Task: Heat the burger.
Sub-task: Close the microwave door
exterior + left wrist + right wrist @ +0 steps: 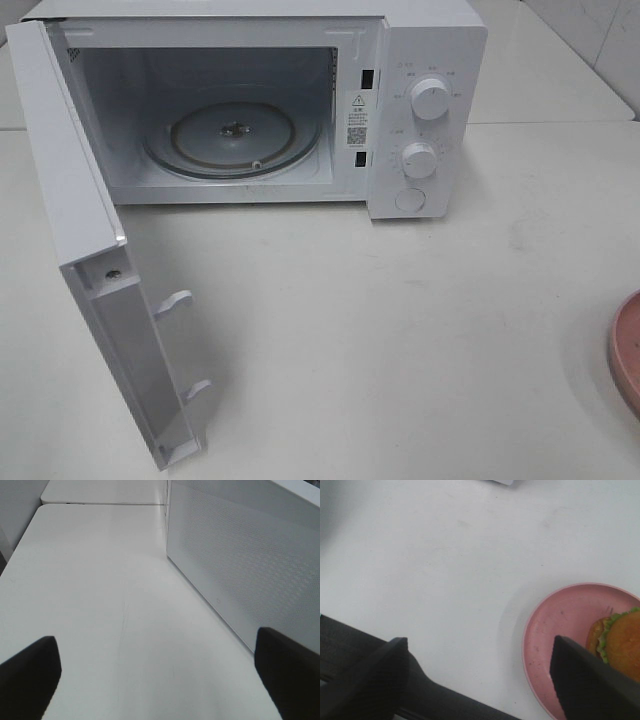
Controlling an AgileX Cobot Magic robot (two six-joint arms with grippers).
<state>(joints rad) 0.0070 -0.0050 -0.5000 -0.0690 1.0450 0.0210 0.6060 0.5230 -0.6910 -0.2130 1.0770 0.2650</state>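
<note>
The burger (624, 641), with a golden-brown bun and a green lettuce edge, sits on a round pink plate (560, 612) in the right wrist view, partly hidden behind one dark finger (585, 680). My right gripper (479, 647) is open above the white table beside the plate, with nothing between its fingers. In the exterior high view only the plate's rim (628, 350) shows at the right edge; the burger and both grippers are out of that view. My left gripper (159, 677) is open over bare table, next to the microwave's door (250, 565).
The white microwave (425, 60) stands at the back of the table with its door (90, 240) swung wide open to the front left. Inside lies a glass turntable (235, 135). Two knobs (430, 98) and a button are on its right panel.
</note>
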